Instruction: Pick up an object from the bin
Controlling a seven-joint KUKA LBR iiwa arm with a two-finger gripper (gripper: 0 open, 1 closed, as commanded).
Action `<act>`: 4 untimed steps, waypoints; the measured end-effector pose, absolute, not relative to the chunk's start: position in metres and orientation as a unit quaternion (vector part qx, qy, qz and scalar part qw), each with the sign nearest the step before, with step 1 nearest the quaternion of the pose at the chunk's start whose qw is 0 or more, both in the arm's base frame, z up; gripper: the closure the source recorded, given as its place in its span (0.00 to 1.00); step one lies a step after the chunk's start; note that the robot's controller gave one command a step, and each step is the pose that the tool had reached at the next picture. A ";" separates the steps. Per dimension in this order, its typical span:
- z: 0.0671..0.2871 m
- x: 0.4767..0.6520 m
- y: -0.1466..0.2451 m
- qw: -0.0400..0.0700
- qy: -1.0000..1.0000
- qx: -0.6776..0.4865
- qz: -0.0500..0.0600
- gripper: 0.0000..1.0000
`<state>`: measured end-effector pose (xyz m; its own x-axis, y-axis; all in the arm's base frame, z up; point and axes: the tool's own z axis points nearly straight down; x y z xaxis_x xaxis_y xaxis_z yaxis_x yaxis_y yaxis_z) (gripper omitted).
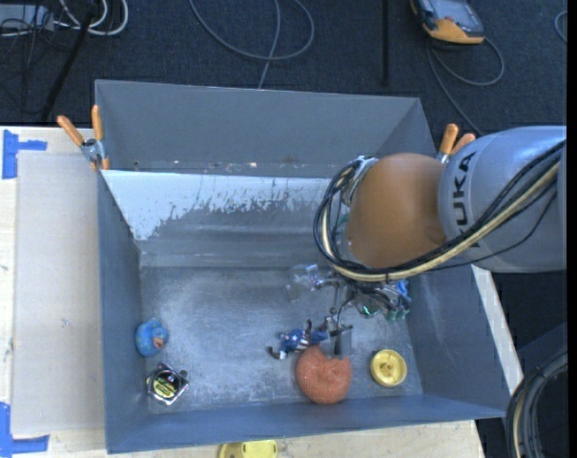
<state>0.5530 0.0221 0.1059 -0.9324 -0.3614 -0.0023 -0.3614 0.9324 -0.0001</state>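
My gripper (338, 338) hangs low over the floor of the grey metal bin (221, 294), below the orange cover on my wrist. Whether it stands open or closed I cannot tell: dark linkage and cables crowd the tip.

The landmark I steer by is the rough reddish-orange ball (323, 377). My tip sits just beyond the ball's far edge, a little to its right of centre, so in this view the ball lies directly toward the near wall from me. I cannot tell whether I am touching it or only close above it.

Just beside the ball on its far left lies a small blue-and-white toy with a red spot (293, 342). It is the other thing nearest my tip. Its long axis runs roughly left to right, rising slightly toward me, and its right end comes almost under my tip.

To the right of the ball, near but apart from it, sits a flat yellow round disc (388, 367). Well to the ball's left are a blue rounded toy with an orange patch (152, 336) and a black-and-yellow tape measure (167, 385).

I judge the choice to be between ball and toy. The ball, being round, needs no turn of the wrist, only a short shift toward the near wall. The toy would want me closing across its long axis.
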 end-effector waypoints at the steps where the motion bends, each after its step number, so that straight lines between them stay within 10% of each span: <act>1: 0.088 0.521 0.021 0.002 0.990 -0.143 0.000 0.00; 2: 0.074 0.502 0.028 0.004 0.989 -0.149 0.000 1.00; 4: 0.108 0.502 0.043 -0.002 0.993 -0.122 0.000 1.00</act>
